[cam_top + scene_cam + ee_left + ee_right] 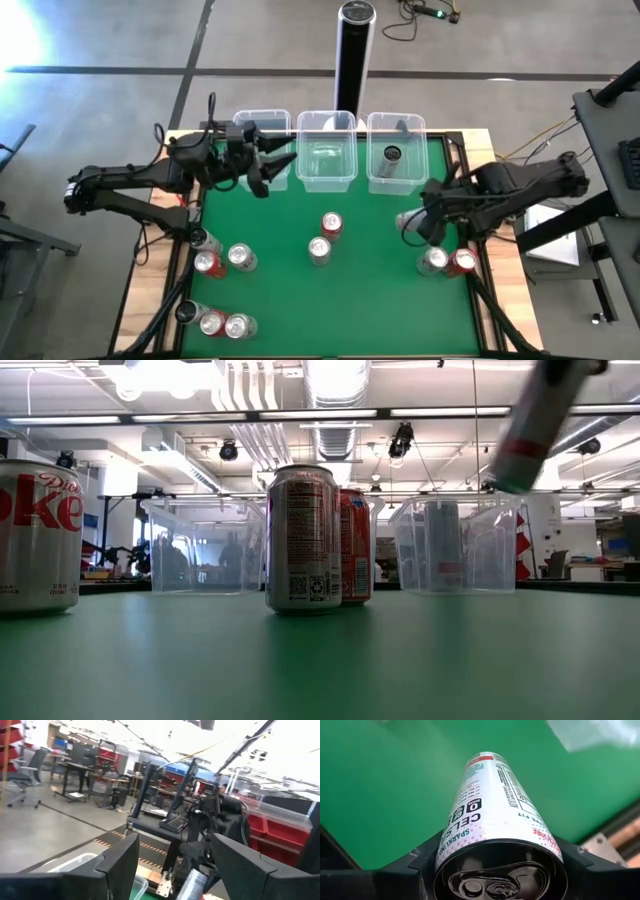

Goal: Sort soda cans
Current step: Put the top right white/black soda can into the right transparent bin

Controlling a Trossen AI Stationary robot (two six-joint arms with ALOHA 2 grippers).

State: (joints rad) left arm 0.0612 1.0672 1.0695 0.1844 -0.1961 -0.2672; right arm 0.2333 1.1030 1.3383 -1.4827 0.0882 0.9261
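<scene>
**Right gripper carrying a slim white can; left gripper standing by at the tubs**

I am holding a slim white-and-silver metal can (492, 810) in the right gripper (415, 225), its jaws clamped around the can's body just below the dark top rim. The can is riding tilted, clear above the green table (380, 300), its far end pointing away from the jaws. In the low view it is hanging in the air near the right-hand clear plastic tub (455, 545).

I am keeping the left gripper (270, 165) idle, jaws apart and holding nothing, over the left-hand clear plastic tub (262, 125).

Ahead of the right jaws, the right-hand tub is already containing one grey can (392, 154). The middle clear plastic tub (327, 150) is sitting between the two others. A red can (331, 224) and a silver can (319, 250) are standing mid-table, well apart from either pair of jaws. A silver and a red can (447, 262) are standing just beside the right jaws, and further cans are grouped near the table's left edge.

Judged step: transport of one picked can toward a tub. The next move is calling for lifting the can over the tub wall, centring it above the chosen tub, and only then parting the jaws. I cannot tell which tub this can belongs in.
</scene>
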